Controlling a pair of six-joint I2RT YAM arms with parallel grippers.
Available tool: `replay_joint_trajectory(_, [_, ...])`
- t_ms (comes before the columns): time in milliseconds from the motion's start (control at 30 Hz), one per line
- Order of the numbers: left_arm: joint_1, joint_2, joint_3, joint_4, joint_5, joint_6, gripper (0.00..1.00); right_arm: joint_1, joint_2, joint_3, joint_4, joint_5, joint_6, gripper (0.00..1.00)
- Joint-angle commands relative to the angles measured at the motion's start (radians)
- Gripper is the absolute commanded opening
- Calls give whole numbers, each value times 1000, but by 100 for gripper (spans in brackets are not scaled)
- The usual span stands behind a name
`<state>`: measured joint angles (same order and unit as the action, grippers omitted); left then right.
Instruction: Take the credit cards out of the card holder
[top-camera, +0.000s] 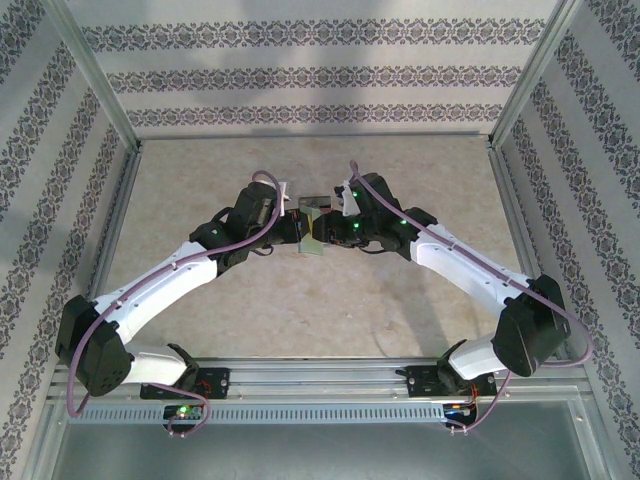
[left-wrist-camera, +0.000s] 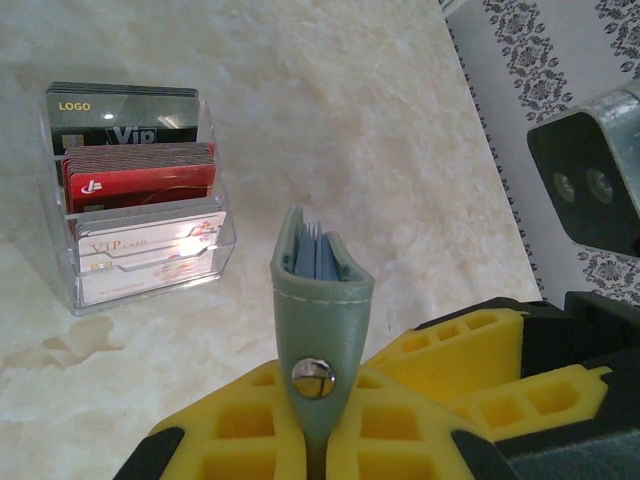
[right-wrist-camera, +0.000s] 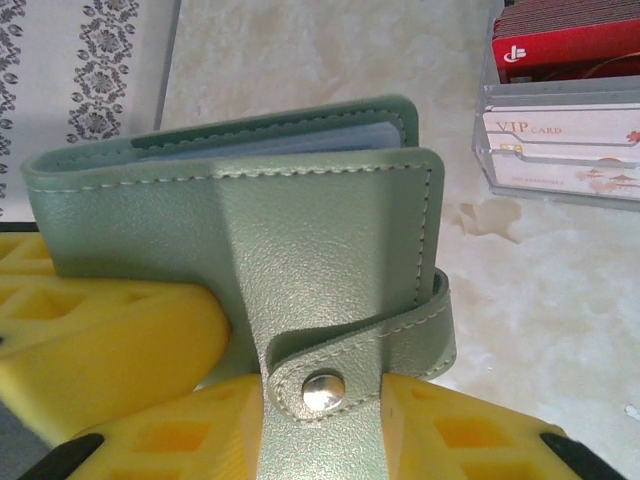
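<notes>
The card holder (top-camera: 314, 238), a grey-green wallet, hangs above the middle of the table between both grippers. My left gripper (left-wrist-camera: 318, 420) is shut on its lower edge, and the card holder (left-wrist-camera: 320, 290) stands edge-on with bluish-grey pocket edges showing at its top. In the right wrist view the card holder (right-wrist-camera: 300, 220) is broadside, its strap snapped closed by a silver stud. My right gripper (right-wrist-camera: 320, 435) is still closing, with a yellow finger on each side of that strap. The left gripper's finger (right-wrist-camera: 100, 340) clamps the lower left edge. Any credit cards inside it are hidden.
A clear acrylic rack (left-wrist-camera: 222, 240) stands on the marble-patterned table beyond the wallet, holding rows of dark grey, red and pale cards. The rack (right-wrist-camera: 485, 150) is at the upper right in the right wrist view. Patterned walls and metal posts enclose the table.
</notes>
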<state>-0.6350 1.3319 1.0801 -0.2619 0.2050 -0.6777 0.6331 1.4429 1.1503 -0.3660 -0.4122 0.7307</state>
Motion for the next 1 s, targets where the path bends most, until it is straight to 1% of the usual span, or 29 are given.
replay_joint_trajectory(0, [-19, 5, 42, 53, 44, -10, 0, 9, 26, 38, 9, 74, -18, 33])
replay_joint_trajectory(167, [-19, 3, 43, 48, 42, -7, 0, 8, 29, 36, -27, 136, -48, 28])
replay_joint_trajectory(233, [-19, 4, 44, 47, 41, -4, 0, 7, 31, 36, -35, 142, -57, 24])
replay_joint_trajectory(467, [-19, 3, 43, 37, 29, -2, 0, 6, 21, 28, -83, 191, -85, 16])
replay_joint_trajectory(600, [-19, 3, 43, 38, 28, -1, 0, 4, 19, 25, -86, 184, -89, 4])
replay_joint_trajectory(667, [-19, 4, 43, 35, 25, 0, 0, 2, 15, 24, -89, 184, -91, 0])
replay_joint_trajectory(967, [-19, 3, 39, 18, 10, 8, 0, -23, -22, 2, -92, 172, -96, 0])
